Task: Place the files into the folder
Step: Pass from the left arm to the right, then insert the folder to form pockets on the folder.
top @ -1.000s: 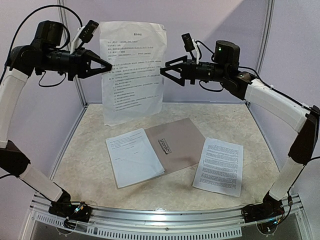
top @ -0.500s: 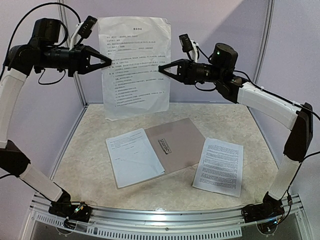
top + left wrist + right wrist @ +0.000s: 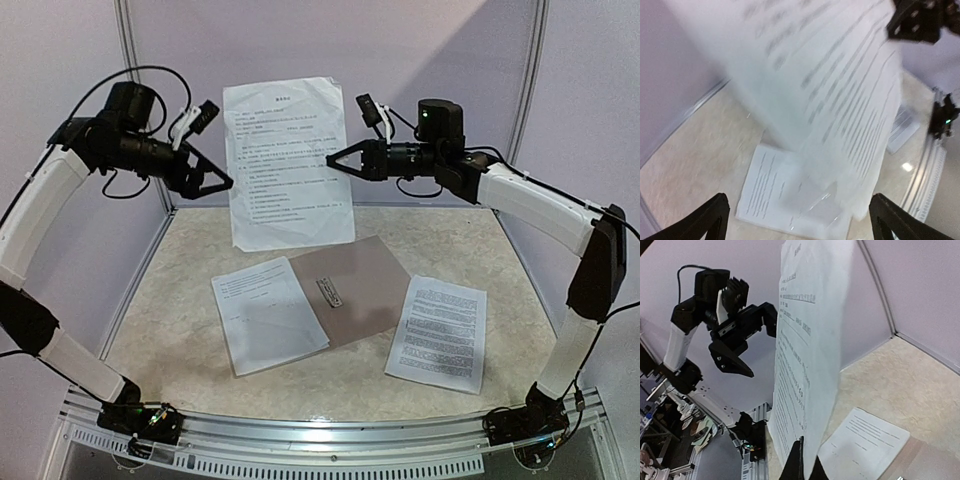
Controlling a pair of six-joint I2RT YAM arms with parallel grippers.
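Observation:
One of the files, a printed white sheet, hangs upright in the air above the back of the table. My right gripper is shut on its right edge; in the right wrist view the sheet rises from between the closed fingers. My left gripper stands open just off the sheet's left edge, holding nothing. In the left wrist view the blurred sheet fills the frame above the open gripper. The tan folder lies open on the table with a silver clip. A file lies on its left half.
Another printed file lies on the table to the right of the folder. Purple walls close in the back and both sides. A metal rail runs along the near edge between the arm bases.
The right gripper has shut on the sheet's right edge. The left gripper has let go of the left edge, opened and dropped lower. The sheet has shifted right.

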